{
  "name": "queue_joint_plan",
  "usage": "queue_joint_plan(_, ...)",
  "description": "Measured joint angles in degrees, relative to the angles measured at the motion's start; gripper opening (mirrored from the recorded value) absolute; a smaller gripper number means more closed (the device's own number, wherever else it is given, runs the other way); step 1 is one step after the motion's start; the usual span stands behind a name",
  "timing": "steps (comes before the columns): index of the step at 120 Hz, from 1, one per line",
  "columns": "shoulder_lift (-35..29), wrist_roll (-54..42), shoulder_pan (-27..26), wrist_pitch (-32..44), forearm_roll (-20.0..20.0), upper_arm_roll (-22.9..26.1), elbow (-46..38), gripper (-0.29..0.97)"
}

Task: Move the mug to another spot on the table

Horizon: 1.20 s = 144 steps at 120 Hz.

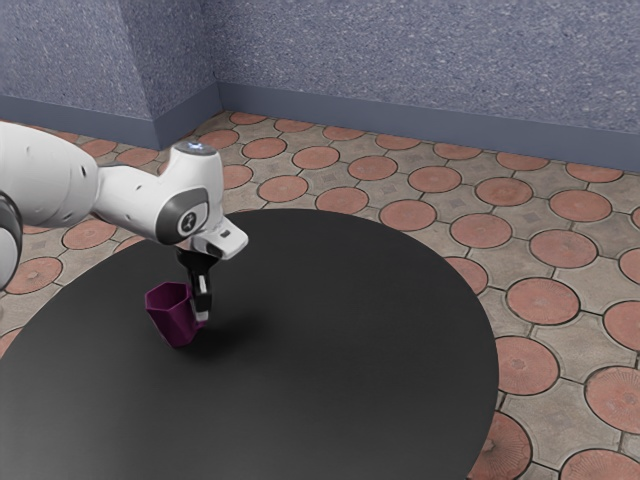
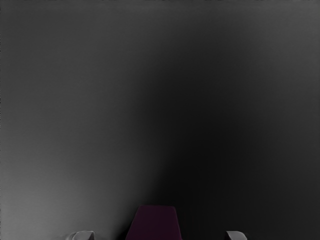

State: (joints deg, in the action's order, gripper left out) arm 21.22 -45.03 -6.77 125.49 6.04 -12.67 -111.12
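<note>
1. We see one round black worktop (image 1: pixel 380 330) on a red-tiled floor (image 1: pixel 560 250), with blue-grey walls (image 1: pixel 400 50) behind.
2. One purple mug (image 1: pixel 170 312) tilts beside our one tool (image 1: pixel 203 310), toward the exterior view's left; we cannot tell whether the tool grips it.

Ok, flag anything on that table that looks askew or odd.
The purple mug is tilted, not upright: its mouth leans toward the exterior view's left, with the gripper at its opposite side. Nothing on the black table looks spilled or broken.
</note>
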Motion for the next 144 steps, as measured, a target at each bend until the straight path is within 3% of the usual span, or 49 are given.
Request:
queue_joint_plan(8,0.0,0.14,0.0,0.1,0.08,0.22,0.0,0.16)
queue_joint_plan(33,-0.07,1.04,0.0,-0.14,0.86,0.37,0.06,0.1)
queue_joint_plan(77,-0.79,3.88,0.02,-6.58,6.16,3.12,2.55,-0.05)
queue_joint_plan(144,-0.87,10.98,-0.03,-9.53,10.11,12.47,3.35,-0.1)
